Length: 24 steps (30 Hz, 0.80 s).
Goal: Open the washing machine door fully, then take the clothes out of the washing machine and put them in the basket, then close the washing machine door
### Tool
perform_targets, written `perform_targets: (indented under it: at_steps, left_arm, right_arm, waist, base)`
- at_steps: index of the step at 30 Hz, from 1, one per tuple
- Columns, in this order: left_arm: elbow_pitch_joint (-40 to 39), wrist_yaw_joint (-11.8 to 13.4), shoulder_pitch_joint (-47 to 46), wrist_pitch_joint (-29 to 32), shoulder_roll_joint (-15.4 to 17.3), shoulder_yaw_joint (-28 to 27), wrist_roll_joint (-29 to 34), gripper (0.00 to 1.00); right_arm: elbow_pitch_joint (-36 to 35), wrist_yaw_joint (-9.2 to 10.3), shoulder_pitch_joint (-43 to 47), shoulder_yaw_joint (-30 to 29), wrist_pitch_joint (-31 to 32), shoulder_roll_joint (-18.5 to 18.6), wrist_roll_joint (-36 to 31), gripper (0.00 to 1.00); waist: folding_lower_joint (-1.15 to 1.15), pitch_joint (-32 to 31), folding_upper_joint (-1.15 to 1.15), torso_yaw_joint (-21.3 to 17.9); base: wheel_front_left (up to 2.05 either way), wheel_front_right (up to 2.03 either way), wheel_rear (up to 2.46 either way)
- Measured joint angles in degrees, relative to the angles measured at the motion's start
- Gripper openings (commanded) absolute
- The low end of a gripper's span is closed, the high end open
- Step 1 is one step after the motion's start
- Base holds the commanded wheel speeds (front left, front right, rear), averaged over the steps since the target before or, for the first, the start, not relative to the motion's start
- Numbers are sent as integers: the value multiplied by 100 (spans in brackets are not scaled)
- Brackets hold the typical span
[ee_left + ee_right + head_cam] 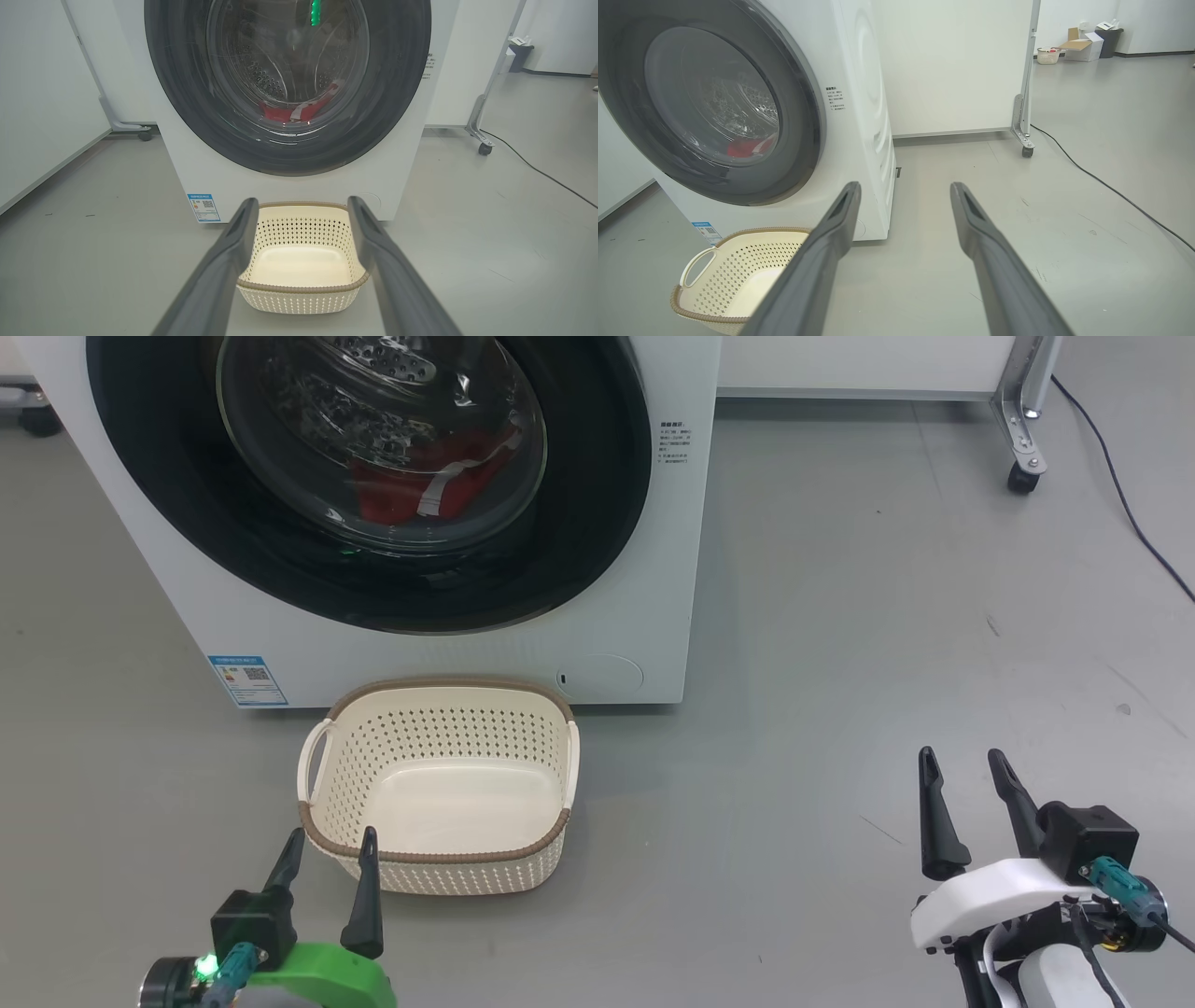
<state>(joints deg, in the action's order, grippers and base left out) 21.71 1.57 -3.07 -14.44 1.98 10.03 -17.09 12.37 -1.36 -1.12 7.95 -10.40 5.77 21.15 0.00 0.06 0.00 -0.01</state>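
Washing machine [448, 653]: we list one big white front-loader standing on the grey floor [840, 663], its front facing us.

Washing machine door [597, 523]: round, with a wide glossy black rim and a bulging clear glass centre. We record it as shut, lying flush against the front of the machine.

Basket [439, 686]: cream plastic, perforated sides, brown woven-look rim, a handle at each end. It sits upright on the floor just in front of the machine, below the door, with its bare bottom in view.

Right gripper [962, 755]: white body, two long dark fingers pointing towards the machine. We see it above bare floor, well apart from the basket on its right side. The fingers are spread wide and grasp nothing.

Left gripper [333, 834]: green body, two long dark fingers. We see it at the near side of the basket, and in the left wrist view the fingers frame the basket between them. They are spread wide and grasp nothing.

Clothes [401, 495]: bright red fabric with a white trim band. We find them inside the machine, low in the steel drum, seen through the door glass.

Label [247, 681]: small, blue, stuck at the lower left corner of the machine's front.
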Motion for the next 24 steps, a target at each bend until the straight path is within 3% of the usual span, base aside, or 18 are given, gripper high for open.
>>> perform_targets:
  at_steps: [24]
  left_arm:
    - [59, 41, -18, 0, 0, 90, -105, 100]
  right_arm:
    - [80, 2, -80, -4, -2, -3, 1, 100]
  waist:
    - [0, 15, 0, 5]
  base:
    - [0, 0, 0]
